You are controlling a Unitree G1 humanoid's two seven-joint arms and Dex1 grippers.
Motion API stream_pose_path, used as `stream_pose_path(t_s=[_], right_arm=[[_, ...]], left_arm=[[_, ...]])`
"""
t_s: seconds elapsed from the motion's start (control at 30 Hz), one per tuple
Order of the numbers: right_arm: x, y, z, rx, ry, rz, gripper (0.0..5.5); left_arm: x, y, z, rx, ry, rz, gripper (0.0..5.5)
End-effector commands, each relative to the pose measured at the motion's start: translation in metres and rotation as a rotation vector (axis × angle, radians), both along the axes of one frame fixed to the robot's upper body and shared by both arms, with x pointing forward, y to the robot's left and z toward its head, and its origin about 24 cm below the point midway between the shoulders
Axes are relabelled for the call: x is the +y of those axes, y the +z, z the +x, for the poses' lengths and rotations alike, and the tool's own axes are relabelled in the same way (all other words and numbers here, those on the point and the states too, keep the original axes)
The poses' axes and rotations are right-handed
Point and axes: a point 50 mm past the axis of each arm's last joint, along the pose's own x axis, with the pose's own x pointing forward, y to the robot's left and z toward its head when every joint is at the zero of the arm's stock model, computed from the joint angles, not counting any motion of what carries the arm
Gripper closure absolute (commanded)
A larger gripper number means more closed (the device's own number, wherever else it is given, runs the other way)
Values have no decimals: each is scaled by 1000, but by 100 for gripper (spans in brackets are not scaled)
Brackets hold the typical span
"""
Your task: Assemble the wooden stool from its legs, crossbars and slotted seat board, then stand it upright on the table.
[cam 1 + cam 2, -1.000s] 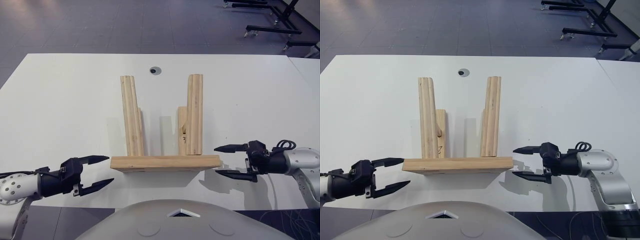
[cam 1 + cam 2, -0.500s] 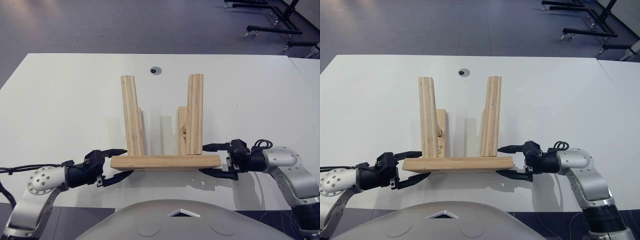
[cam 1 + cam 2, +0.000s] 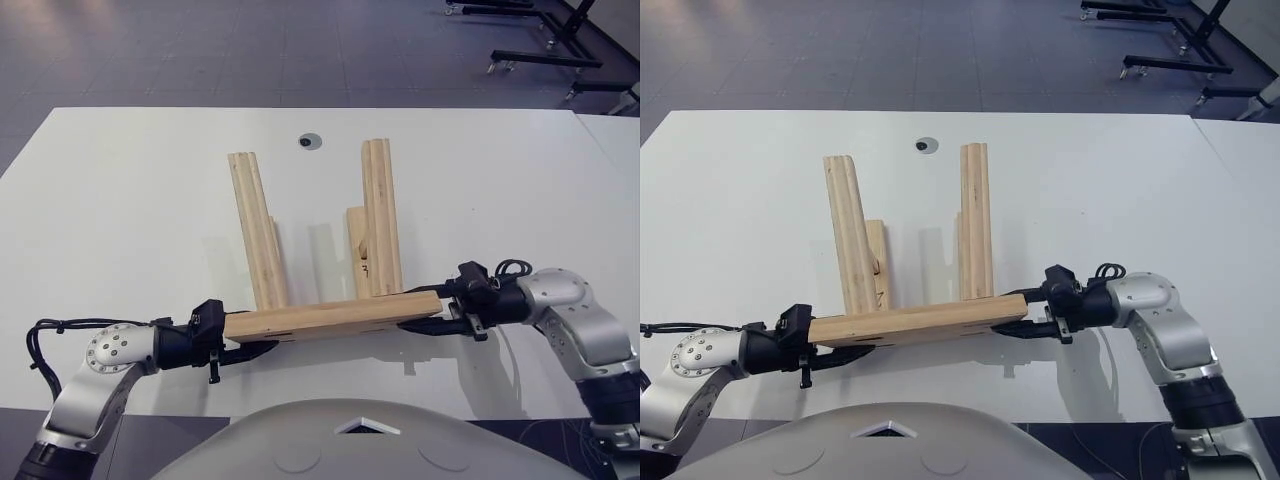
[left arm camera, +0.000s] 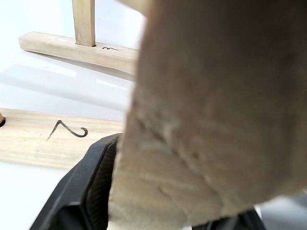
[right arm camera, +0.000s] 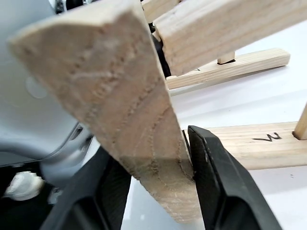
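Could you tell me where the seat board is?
In the eye views, the seat board is near the front edge of the table, its ends gripped by the left hand and right hand.

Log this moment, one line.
left pincer: shut on seat board | right pincer: shut on seat board | stool: on its side, right end higher

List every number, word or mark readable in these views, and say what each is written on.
"2": handwritten, seen sideways, on the near leg, left wrist view.
"3": handwritten, seen sideways, on the lower leg, right wrist view.
Pen mark on the far leg: too small to read.
Pen marks on the short piece behind the seat board: too small to read.
Seat board itself: no writing shows.
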Motion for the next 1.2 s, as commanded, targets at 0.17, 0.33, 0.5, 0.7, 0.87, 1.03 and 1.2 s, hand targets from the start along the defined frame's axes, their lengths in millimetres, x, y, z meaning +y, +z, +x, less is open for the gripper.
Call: stream_pose_path(t_s=[0.17, 0.33, 0.5, 0.7, 0.87, 1.03, 1.2], right_arm=[[1, 89, 32, 536, 173, 61, 377], [12, 139, 54, 710, 198, 84, 390], [19, 171, 63, 882, 226, 94, 391], [13, 159, 66, 1078, 172, 105, 391], [1, 137, 66, 1220, 110, 179, 391], [-8, 113, 69, 1293, 31, 268, 389], [-7, 88, 85, 1248, -110, 348, 376]], left_arm=[[-7, 81, 12, 193, -43, -283, 392], [-15, 141, 28, 174, -100, -484, 420], [-7, 162, 41, 265, 2, -686, 420], [13, 151, 63, 362, 152, -823, 419], [13, 138, 74, 441, 195, -872, 415], [12, 121, 91, 541, 283, -923, 415], [15, 109, 107, 595, 387, -926, 415]])
